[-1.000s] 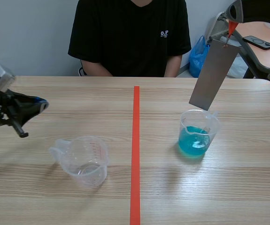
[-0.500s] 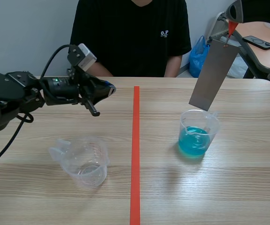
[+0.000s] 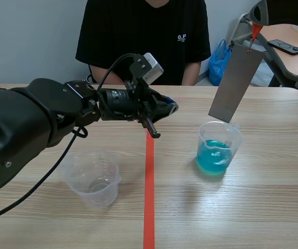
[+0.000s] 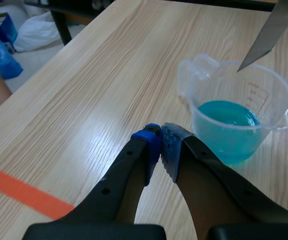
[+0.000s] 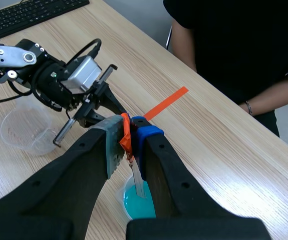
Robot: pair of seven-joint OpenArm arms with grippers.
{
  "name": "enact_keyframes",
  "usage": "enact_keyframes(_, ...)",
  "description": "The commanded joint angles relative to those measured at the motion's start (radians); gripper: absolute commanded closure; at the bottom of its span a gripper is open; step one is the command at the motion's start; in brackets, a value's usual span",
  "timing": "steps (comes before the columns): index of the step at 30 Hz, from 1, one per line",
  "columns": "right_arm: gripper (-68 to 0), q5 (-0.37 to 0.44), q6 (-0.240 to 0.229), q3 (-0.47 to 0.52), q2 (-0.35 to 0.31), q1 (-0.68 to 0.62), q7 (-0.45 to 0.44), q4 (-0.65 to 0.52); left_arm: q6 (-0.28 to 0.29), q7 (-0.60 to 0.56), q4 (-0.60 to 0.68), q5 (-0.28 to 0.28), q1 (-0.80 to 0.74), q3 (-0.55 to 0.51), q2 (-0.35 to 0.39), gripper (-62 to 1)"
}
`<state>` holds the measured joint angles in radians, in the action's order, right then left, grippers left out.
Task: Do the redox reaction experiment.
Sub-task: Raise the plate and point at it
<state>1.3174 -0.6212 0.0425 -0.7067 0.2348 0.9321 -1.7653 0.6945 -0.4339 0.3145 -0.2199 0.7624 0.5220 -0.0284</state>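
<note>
Holding nothing, left fingers (image 4: 147, 150) meet; right fingers (image 5: 147, 138) clamp one metal strip (image 3: 235, 83); two cups: blue-filled cup (image 3: 218, 149), empty cup (image 3: 94, 179).

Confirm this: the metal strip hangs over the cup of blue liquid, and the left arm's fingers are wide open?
Not open: the left wrist view shows the left arm's fingers shut together on nothing. The metal strip does hang over the cup of blue liquid.

Left arm (image 3: 45, 111) stretches past the middle, left tool (image 4: 160, 136) closed on nothing; raised right tool (image 5: 129, 124) pinches a metal strip (image 3: 236, 85)
</note>
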Motion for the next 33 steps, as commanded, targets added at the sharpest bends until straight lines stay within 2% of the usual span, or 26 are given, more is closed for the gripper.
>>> enact_keyframes(1,-1.3,0.019,0.003,0.008,-0.019,0.014,-0.018,-0.008,0.002,-0.01,0.011,0.013,0.019,0.005,-0.014,-3.2)
enact_keyframes(10,-1.3,0.019,0.003,0.008,-0.019,0.014,-0.017,-0.008,0.002,0.025,0.011,0.014,0.038,0.039,-0.073,-3.2)
enact_keyframes(33,-1.3,0.019,0.003,0.008,-0.019,0.014,-0.018,-0.008,0.002,0.023,0.011,0.018,0.039,0.039,-0.068,-3.2)
